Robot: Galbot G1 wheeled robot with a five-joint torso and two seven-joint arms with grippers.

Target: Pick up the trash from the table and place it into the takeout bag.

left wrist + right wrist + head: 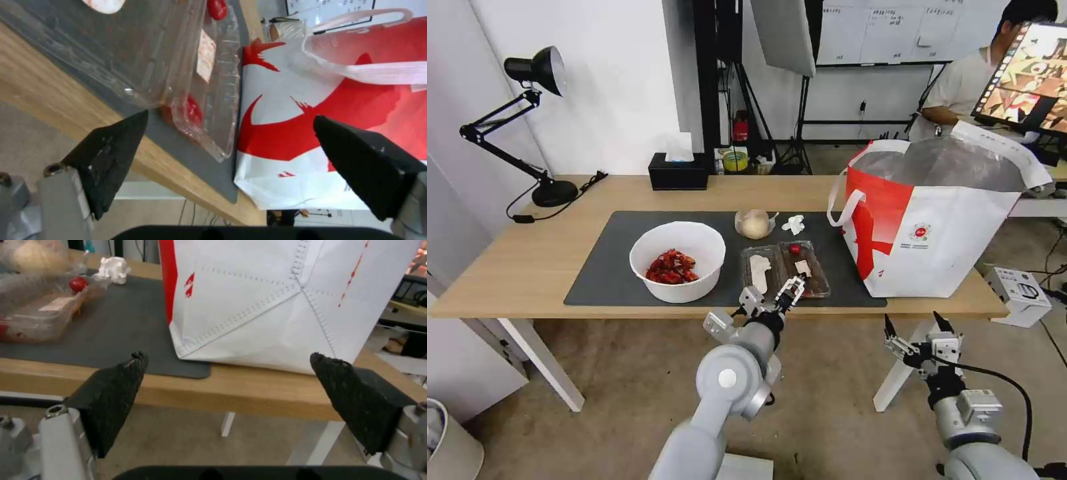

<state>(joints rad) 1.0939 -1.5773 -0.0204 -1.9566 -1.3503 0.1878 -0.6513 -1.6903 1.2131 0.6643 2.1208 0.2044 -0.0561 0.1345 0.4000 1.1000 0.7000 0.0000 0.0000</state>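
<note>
Head view, left hand (792, 288) over clamshell box (785, 269)

Light-wood table (527, 267), matt mat (607, 267), glossy clamshell (817, 283).

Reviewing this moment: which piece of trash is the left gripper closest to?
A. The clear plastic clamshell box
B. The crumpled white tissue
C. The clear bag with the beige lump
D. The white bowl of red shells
A. In the head view the left gripper, fingers open, sits at the near edge of the clear plastic clamshell box, and the left wrist view shows that box just beyond its fingertips.
</note>
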